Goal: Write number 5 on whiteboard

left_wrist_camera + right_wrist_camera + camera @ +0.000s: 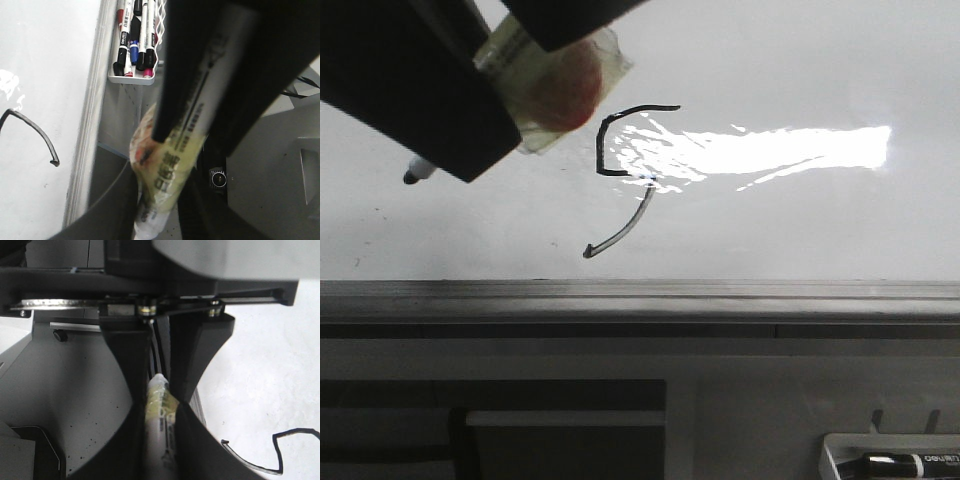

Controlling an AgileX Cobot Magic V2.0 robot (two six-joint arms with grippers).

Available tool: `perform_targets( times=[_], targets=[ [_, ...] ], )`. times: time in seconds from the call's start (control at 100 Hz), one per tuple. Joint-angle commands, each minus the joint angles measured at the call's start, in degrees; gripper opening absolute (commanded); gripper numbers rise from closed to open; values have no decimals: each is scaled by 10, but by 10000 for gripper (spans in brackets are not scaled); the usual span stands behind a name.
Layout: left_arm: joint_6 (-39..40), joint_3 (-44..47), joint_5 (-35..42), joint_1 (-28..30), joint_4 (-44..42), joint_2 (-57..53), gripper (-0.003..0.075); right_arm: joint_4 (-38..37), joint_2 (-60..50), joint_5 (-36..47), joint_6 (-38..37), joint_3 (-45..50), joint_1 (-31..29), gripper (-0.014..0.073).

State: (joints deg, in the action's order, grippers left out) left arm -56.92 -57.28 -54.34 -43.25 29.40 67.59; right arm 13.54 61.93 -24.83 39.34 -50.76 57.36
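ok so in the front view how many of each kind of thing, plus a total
markers: 2, the held marker and the tray marker
whiteboard: 1
number 5: 1
tray: 1
total: 5

Whiteboard [800,220] right of number 5 [620,170] apparently unobstructed.

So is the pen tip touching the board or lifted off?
Cannot tell. The pen tip sits left of the number 5, over the whiteboard.
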Motion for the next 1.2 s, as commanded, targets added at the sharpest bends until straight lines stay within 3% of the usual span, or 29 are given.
perform_targets(
  times=[0.0, 0.12, 0.43, 0.53, 0.65, 0.75, 0.89, 1.02, 1.09, 1.19],
  targets=[
    [12, -21, 65, -2, 42, -8, 61, 26, -7, 14, -4, -14, 1, -43],
    [12, -21, 65, -2, 42, -8, -21, 29, -7, 5, -4, -14, 1, -43],
    [12, -21, 65, -2, 41, -7, -20, 29, -7, 5, -4, -14, 1, -18],
    [12, -21, 65, -2, 41, -7, -20, 25, -7, 11, -4, -14, 1, 124],
    [14, -21, 65, -2, 41, -7, -20, 7, -17, 14, -4, -20, 1, 372],
    [42, -21, 65, 5, 41, -7, -20, -4, -41, 14, -4, -34, 1, 447],
    [94, -13, 82, 23, 42, -7, -20, -24, -89, 15, -4, -49, -6, 440],
    [198, 16, 197, 35, 42, -7, -20, -24, -133, 17, -33, -49, -48, 420],
    [261, 34, 269, 35, 42, -7, -21, -24, -154, 18, -69, -49, -83, 302],
    [315, 57, 356, 35, 42, -3, -21, -24, -176, 4, -89, -49, -131, 23]
  ],
)
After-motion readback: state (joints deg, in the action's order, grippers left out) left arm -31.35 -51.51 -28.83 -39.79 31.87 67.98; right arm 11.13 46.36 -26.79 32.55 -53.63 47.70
